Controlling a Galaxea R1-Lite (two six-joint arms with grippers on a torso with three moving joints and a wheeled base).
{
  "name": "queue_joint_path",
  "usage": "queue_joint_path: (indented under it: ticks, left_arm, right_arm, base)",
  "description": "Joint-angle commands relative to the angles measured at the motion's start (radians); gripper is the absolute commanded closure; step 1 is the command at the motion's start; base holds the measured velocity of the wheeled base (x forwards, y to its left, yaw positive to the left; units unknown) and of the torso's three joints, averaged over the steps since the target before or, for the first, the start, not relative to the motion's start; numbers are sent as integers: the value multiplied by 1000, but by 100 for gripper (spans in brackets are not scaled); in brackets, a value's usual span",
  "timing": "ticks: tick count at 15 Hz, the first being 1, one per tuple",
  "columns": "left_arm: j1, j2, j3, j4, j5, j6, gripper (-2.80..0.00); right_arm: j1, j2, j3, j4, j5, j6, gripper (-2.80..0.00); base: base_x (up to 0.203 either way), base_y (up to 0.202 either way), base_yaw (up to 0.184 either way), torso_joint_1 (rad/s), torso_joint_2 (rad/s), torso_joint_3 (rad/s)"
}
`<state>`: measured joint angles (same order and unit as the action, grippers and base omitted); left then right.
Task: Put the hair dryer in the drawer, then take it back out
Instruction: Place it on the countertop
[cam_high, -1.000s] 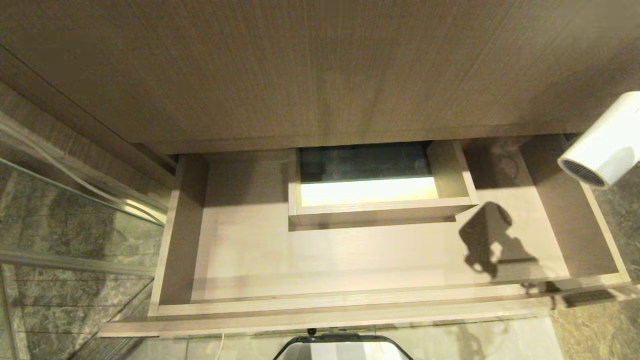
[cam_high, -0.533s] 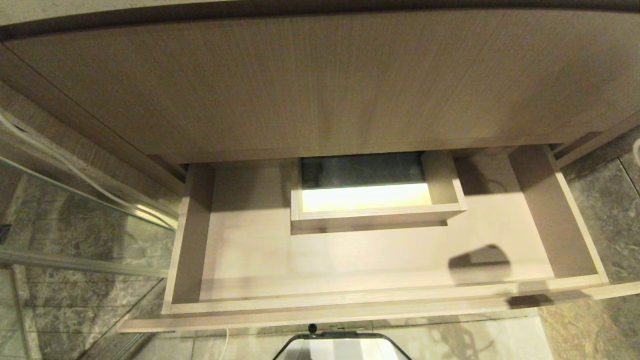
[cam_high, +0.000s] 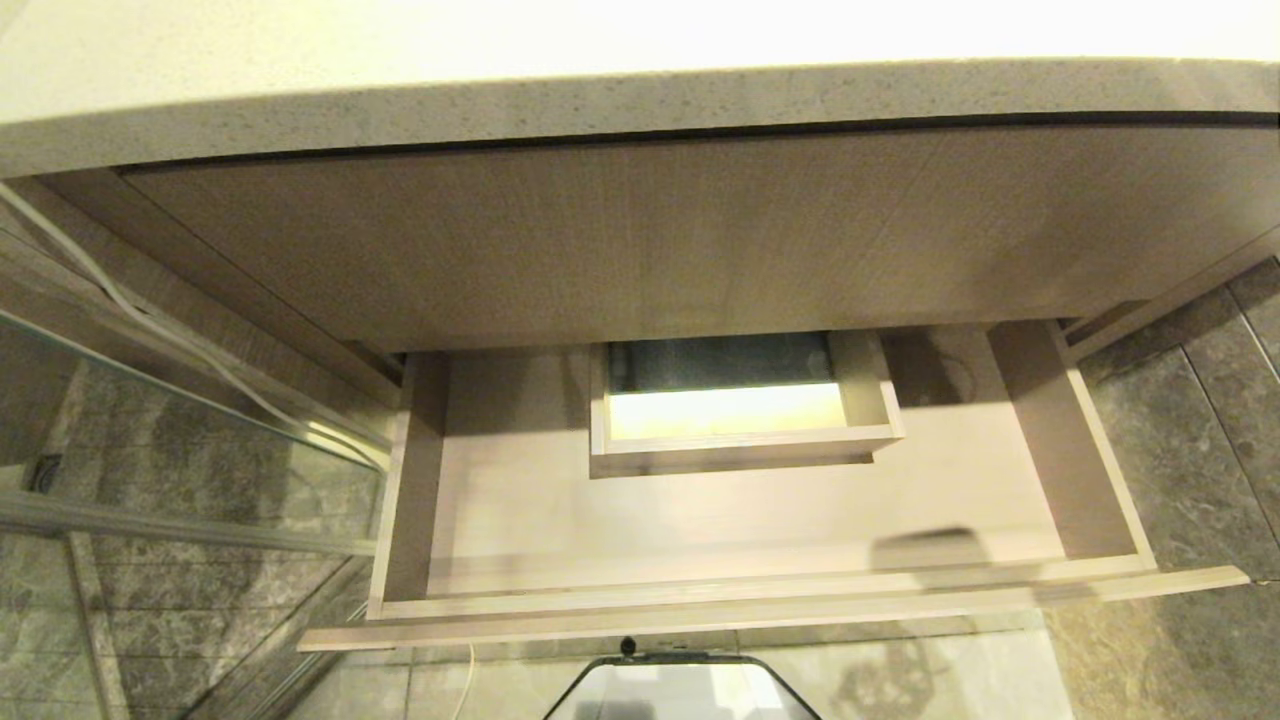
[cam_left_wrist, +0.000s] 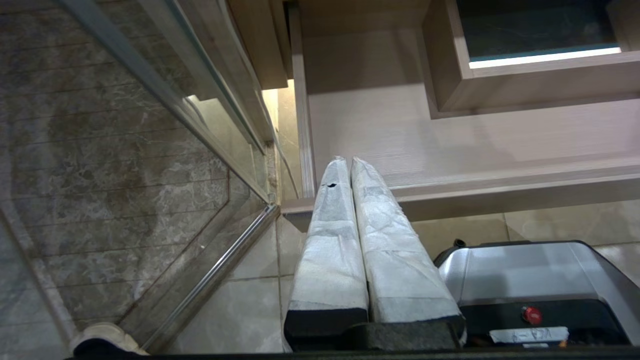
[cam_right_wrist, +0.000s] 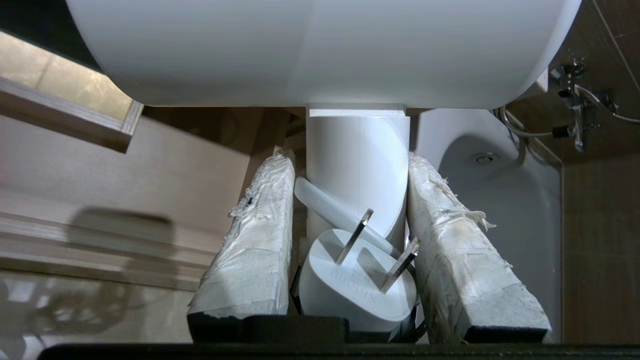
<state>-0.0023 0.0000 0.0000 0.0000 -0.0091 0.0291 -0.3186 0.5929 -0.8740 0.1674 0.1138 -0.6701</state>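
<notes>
Right gripper (cam_right_wrist: 350, 170) jaws clamp the hair dryer (cam_right_wrist: 320, 50) handle; left gripper (cam_left_wrist: 348, 162) jaws seemingly together.

A pale speckled countertop (cam_high: 640, 95) runs across the top of the head view, with a wood-grain cabinet front (cam_high: 640, 235) below it. At the left, a glass panel (cam_high: 150, 470) with a metal frame stands over grey marbled tiles. Grey floor tiles (cam_high: 1190, 450) fill the right side. In the right wrist view, a white bathtub (cam_right_wrist: 500, 200) sits at centre right, with a metal valve and hose (cam_right_wrist: 575, 110) at upper right.
</notes>
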Motion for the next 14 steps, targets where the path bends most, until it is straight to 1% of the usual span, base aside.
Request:
queue_joint_path:
  ticks: [1,4,6,11,14]
  left_arm:
    - [1,0,2,0,0,0,0]
    - [-1,0,1,0,0,0,0]
    - [0,0,2,0,0,0,0]
    - [-1,0,2,0,0,0,0]
    - [1,0,2,0,0,0,0]
  right_arm:
    - [-2,-8,1,-11,0,24,0]
    - [-2,-7,0,-18,-2,40,0]
    - [-2,-8,1,-52,-3,44,0]
    - [-2,-2,-3,-54,-5,66,0]
    - [-2,4,-9,-54,-8,78,0]
  base:
    - [0,0,0,351,-503,-251]
    - [0,0,0,307,-535,-234]
    - [0,0,0,302,-556,-255]
    - [0,0,0,315,-587,-279]
    - [0,0,0,247,-461,-222]
